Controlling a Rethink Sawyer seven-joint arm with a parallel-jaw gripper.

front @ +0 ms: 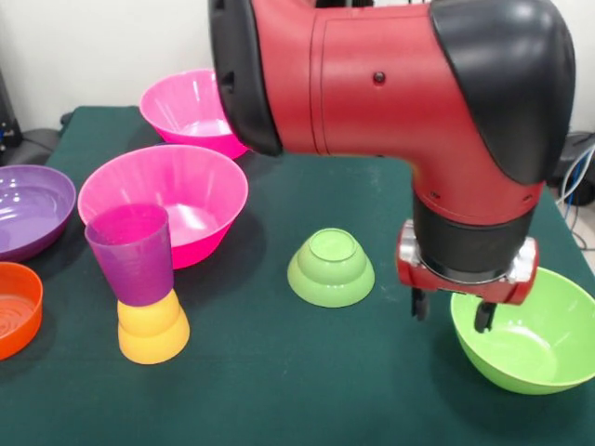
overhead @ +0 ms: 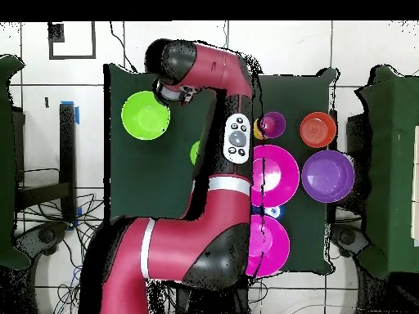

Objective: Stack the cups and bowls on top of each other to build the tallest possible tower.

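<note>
Gripper (front: 451, 316) hangs open and empty beside lime green bowl (front: 530, 344)'s rim.

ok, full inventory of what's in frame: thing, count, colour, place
large pink bowls: 2, hot pink; one mid-left, one behind it
lime bowl: 1, large, upright, front view's right
small green bowl: 1, upside down, centre
purple bowl: 1, wide, left edge
orange bowl: 1, shallow, left edge, nearer the camera
purple cup: 1, upright atop the yellow-orange cup
yellow-orange cup: 1, upside down on the cloth
table: 1, dark green cloth
arm: 1, red and black
gripper: 1, open, over the lime bowl's rim
</note>
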